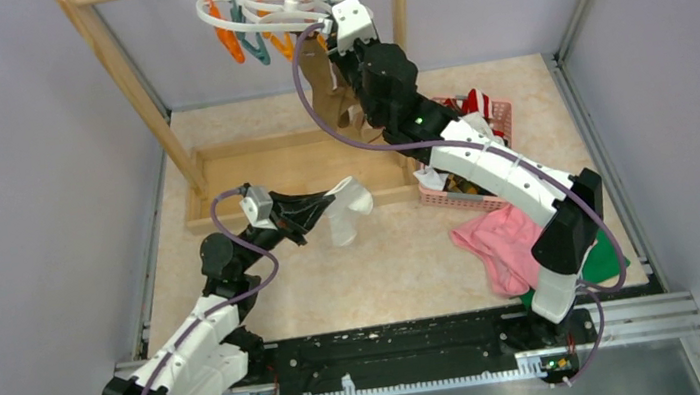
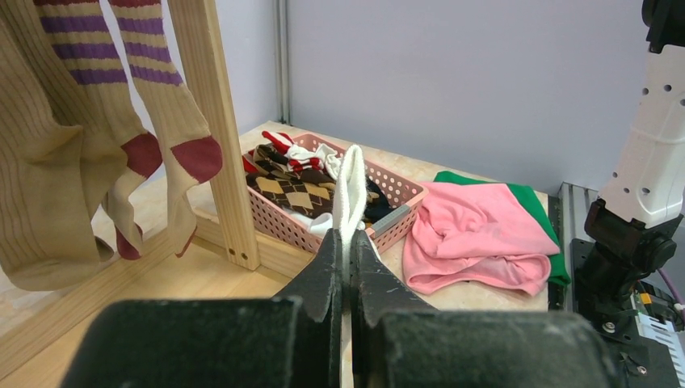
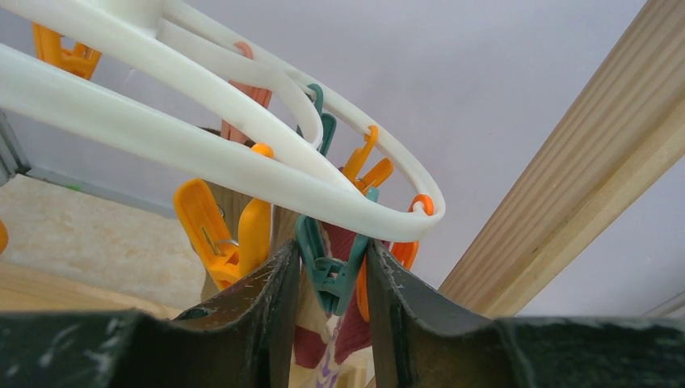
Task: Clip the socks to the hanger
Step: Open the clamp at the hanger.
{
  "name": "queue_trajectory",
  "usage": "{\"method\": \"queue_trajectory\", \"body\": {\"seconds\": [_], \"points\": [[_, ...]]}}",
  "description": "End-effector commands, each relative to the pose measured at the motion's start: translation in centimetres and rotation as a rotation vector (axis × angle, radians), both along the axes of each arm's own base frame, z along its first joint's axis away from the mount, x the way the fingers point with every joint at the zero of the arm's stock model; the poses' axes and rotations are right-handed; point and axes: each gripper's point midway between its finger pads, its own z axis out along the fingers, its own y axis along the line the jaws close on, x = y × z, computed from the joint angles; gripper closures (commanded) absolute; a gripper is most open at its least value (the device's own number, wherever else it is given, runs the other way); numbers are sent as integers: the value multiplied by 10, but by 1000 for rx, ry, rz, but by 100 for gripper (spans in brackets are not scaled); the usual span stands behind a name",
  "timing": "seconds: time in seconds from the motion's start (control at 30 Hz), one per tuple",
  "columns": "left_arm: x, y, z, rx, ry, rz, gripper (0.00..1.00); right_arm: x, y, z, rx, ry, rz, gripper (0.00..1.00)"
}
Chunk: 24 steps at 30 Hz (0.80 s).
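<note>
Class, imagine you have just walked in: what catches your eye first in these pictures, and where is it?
High at the back, a white plastic oval hanger with orange and teal clips hangs from the wooden rack, and the right hand pinches one teal plastic clip. Mid-table, the left hand grips a limp white sock. A crumpled pink cloth lies to the right.

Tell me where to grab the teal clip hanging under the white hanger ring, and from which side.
Squeeze the teal clip by its two splayed upper handles, just below the hanger ring, coming in level from the front with one finger on each side. It hangs handles-up, jaws down, so pinching the handles should open it. The right gripper straddles it that way.
</note>
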Motion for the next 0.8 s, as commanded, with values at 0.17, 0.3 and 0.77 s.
{"method": "queue_trajectory", "body": {"seconds": [0.17,0.3,0.77], "points": [[-5,2,17,-21,-69,6,100,-11,-1,38,73,-78,15,79],[-5,3,18,-24,-71,9,100,-15,1,38,85,-77,40,87],[48,4,64,-138,-105,153,100,-23,-5,45,158,-45,98,100]]}}
